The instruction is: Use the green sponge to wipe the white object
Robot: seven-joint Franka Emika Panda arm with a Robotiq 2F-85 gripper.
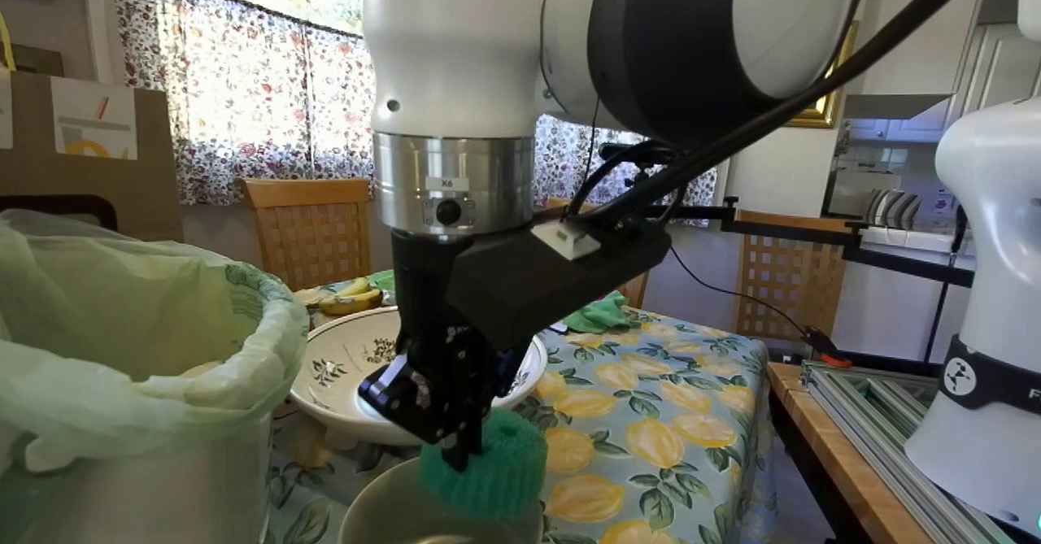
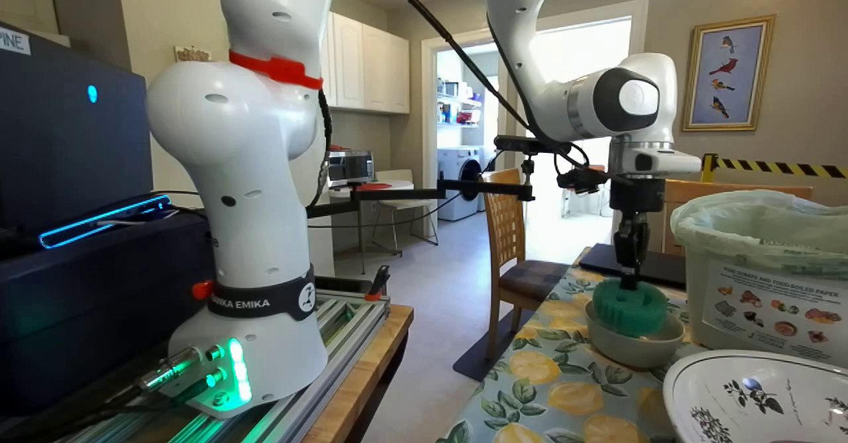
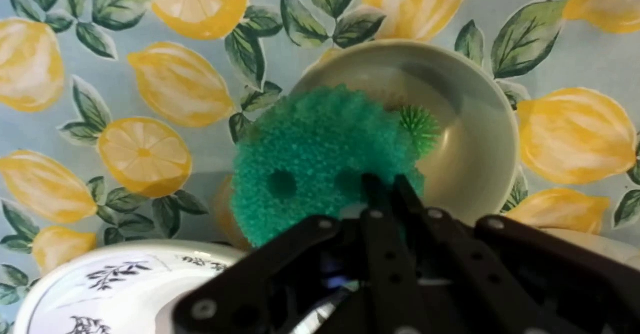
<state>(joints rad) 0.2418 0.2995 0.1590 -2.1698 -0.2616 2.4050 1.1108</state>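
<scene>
Held the green sponge (image 3: 295,149) clenched between the jaws of the gripper (image 3: 386,186), near one edge and beside a round hole. Located the sponge partly inside the cream bowl (image 2: 626,353), projecting above the rim in both exterior views. Could not confirm contact with the bowl's inner wall. Found a small bright green bristly item (image 3: 421,129) in the bowl, just beside the sponge in the wrist view. Supported the bowl on the lemon-print tablecloth (image 2: 523,390), just beside the floral dish (image 2: 702,383) and near the lined bin (image 2: 768,304).
</scene>
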